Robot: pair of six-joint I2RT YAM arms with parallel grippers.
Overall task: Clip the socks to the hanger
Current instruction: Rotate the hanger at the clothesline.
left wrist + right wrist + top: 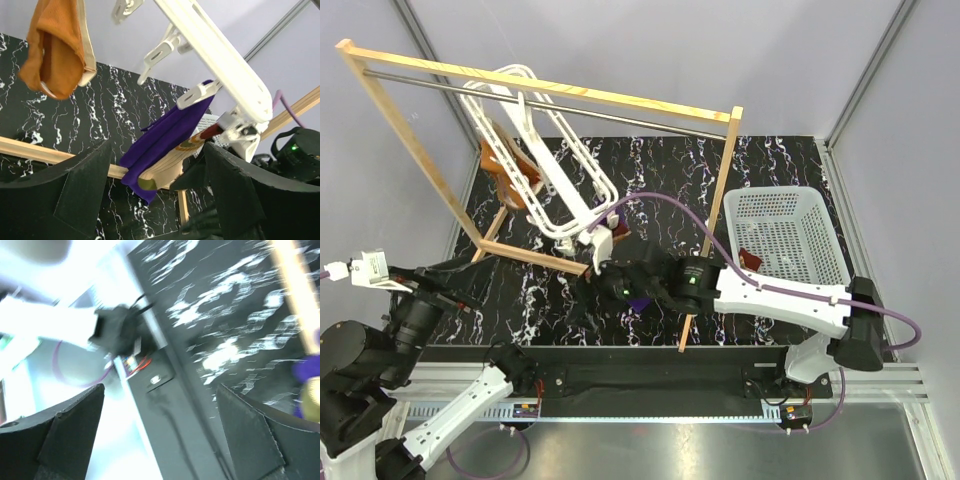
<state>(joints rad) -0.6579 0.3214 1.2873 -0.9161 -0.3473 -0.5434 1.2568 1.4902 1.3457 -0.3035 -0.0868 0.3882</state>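
Observation:
The white hanger [542, 150] hangs tilted from the rod of the wooden rack; its rail [220, 60] and pegs show from below in the left wrist view. One striped sock [170, 167], cream-ribbed with an olive toe and mustard and maroon bands, hangs at the peg [235, 132] on the hanger's low end; I cannot tell if the peg grips it. My right gripper [612, 282] is just below that end, open and empty [160, 440]. My left gripper [157, 200] is open and empty, left of the sock, at the near left [470, 290].
A purple cloth [165, 132] hangs from a peg beside the sock. An orange cloth [55, 50] hangs further up the hanger. The wooden rack's base bar [525, 255] and post [705, 260] cross the table. A white basket [785, 235] at the right holds a maroon piece [750, 258].

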